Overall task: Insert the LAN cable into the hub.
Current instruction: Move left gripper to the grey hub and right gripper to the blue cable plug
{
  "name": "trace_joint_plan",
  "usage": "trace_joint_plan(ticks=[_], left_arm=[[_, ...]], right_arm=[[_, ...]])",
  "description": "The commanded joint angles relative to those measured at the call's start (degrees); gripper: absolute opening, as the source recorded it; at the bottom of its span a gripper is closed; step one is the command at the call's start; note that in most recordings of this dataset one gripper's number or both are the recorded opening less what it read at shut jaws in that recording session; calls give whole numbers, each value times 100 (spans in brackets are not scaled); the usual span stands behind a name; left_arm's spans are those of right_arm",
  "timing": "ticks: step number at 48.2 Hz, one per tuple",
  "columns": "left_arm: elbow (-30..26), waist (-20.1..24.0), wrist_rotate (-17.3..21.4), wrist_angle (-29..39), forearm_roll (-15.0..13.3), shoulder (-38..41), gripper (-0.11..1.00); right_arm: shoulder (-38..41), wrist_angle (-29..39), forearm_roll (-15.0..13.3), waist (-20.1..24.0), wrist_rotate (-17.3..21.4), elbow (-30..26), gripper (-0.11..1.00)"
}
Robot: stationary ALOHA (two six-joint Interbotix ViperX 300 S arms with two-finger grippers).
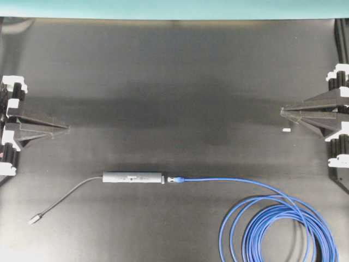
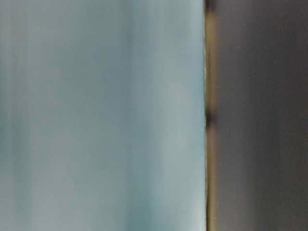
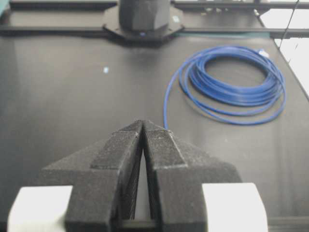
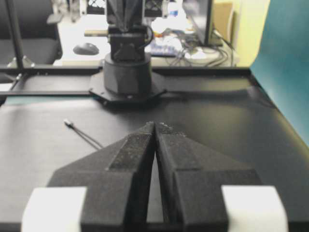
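The grey bar-shaped hub (image 1: 133, 178) lies on the black table, front of centre. The blue LAN cable's plug (image 1: 173, 178) sits against the hub's right end, in line with it. From there the LAN cable (image 1: 275, 226) (image 3: 231, 82) runs right into loops at the front right. My left gripper (image 1: 66, 129) (image 3: 143, 122) rests shut and empty at the left edge. At the right edge my right gripper (image 1: 282, 111) (image 4: 155, 124) is also shut and empty. Both are far from the hub.
The hub's thin grey lead (image 1: 68, 195) (image 4: 84, 136) curves to a small silver plug (image 1: 34, 220) at the front left. A small white speck (image 1: 286, 130) lies near the right gripper. The opposite arm's base (image 3: 143, 17) (image 4: 126, 72) stands across the table. The table-level view is blurred.
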Motion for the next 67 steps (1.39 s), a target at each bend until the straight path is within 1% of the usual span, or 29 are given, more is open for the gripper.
trace_joint_plan(ticks=[1,4,6,9,11,16,21,25,27,30,33,35,36,40,42,43,45,47,49,53,56,57,59,63,67], left_arm=[[-237,53,-62,35,237,264,6],[-299,35,-105,44,237,369,6],[-352,35,-141,53,237,448,2],[-404,26,-158,88,246,527,1],[-431,18,-158,141,237,580,1],[-483,-26,-185,404,237,721,1],[-536,-176,-167,439,246,817,1],[-536,-185,-176,448,237,844,1],[-536,-185,-176,448,246,853,4],[-527,-202,-193,439,237,870,16],[-501,-255,-220,431,237,923,33],[-475,-299,-255,396,246,967,46],[-466,-308,-272,369,246,984,54],[-343,-369,-413,185,246,1151,76],[-246,-387,-492,26,237,1266,82],[-193,-396,-536,-70,246,1345,82],[-35,-396,-633,-431,246,1529,77],[79,-404,-694,-773,237,1705,72],[185,-396,-756,-1143,237,1881,71],[343,-360,-817,-1775,246,2294,74],[387,-316,-853,-2162,237,2619,75],[396,-308,-870,-2276,237,2733,75],[387,-308,-888,-2461,246,2953,75],[334,-334,-923,-2786,246,3463,75],[264,-378,-1002,-3015,237,3902,75]], right_arm=[[167,44,53,62,79,-158,3],[272,475,220,70,132,-290,3],[352,888,316,79,193,-404,1],[501,1512,325,79,272,-598,0],[571,1731,334,79,308,-703,0],[712,1960,334,141,308,-853,0],[914,2241,325,167,316,-888,0],[1090,2452,334,167,316,-923,0],[1187,2531,325,167,316,-940,0],[1345,2593,334,167,316,-993,0],[1521,2593,325,193,334,-1046,0],[1661,2584,325,229,334,-1072,1],[1731,2593,325,237,334,-1099,1],[2065,2593,325,281,316,-1187,2],[2206,2584,325,299,316,-1230,6],[2285,2575,325,299,334,-1257,9],[2417,2558,325,308,343,-1318,18],[2531,2531,325,299,343,-1371,28],[2646,2479,334,299,352,-1406,41],[2900,2347,343,343,352,-1485,64],[3076,2250,343,396,352,-1521,79],[3146,2215,352,422,352,-1529,82],[3296,2136,369,457,369,-1538,85],[3604,1890,387,554,457,-1538,83],[3911,1582,396,624,659,-1529,82]])
